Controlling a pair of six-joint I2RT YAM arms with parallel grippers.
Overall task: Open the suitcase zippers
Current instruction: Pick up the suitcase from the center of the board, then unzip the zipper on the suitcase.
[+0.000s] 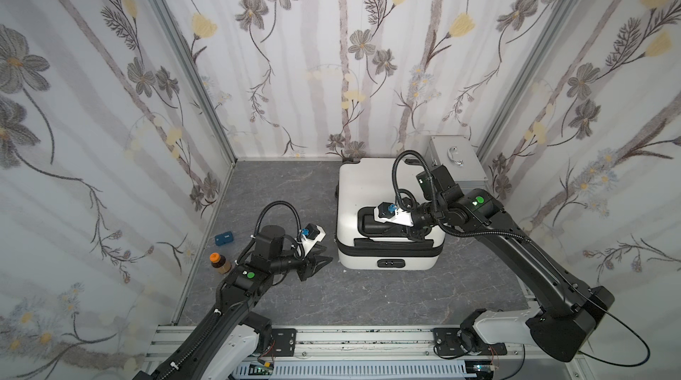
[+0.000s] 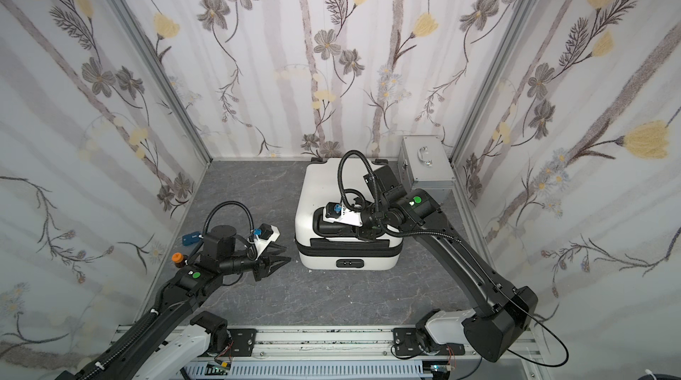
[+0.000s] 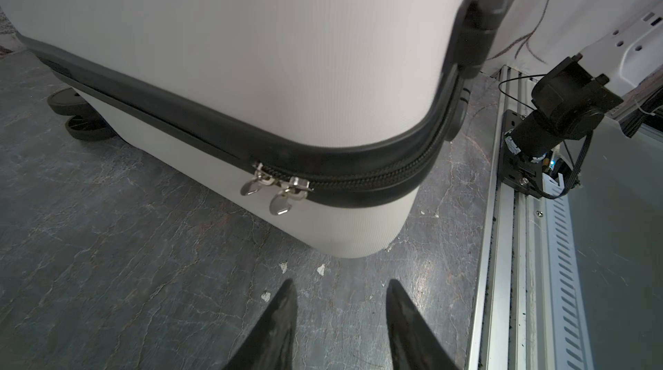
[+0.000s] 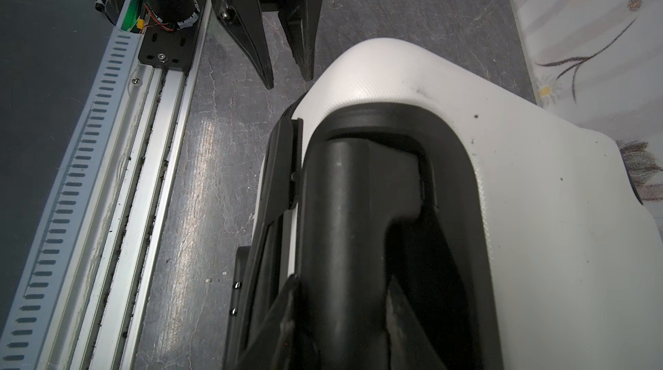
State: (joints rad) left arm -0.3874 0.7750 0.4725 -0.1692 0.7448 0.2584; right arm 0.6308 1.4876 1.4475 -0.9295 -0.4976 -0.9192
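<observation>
**Colleague:** Which step are you at now?

**Me:** The approach, I think. My left gripper (image 3: 341, 282) is released. Its fingers stand apart with nothing between them. The suitcase (image 1: 365, 183) lies flat on the grey table (image 3: 143, 260), directly ahead of the fingertips, near but not touching. My right gripper (image 4: 342, 276) is clenched on the black handle (image 4: 344, 189) on top of the case, I judge to keep it steady.

**Colleague:** And the zippers?

**Me:** Not opened yet. The black zipper band (image 3: 358, 174) runs around the middle of the white shell. Two small silver pulls (image 3: 272, 192) hang side by side on the wall that faces the left gripper, just before the rounded corner. The teeth beside them look closed.

**Colleague:** What does the next move need?

**Me:** I must bring the left fingers forward to one pull, pinch only that one, and then drag it along the band. The pulls are small and lie close against the shell, so I think the pinch can slip.
</observation>
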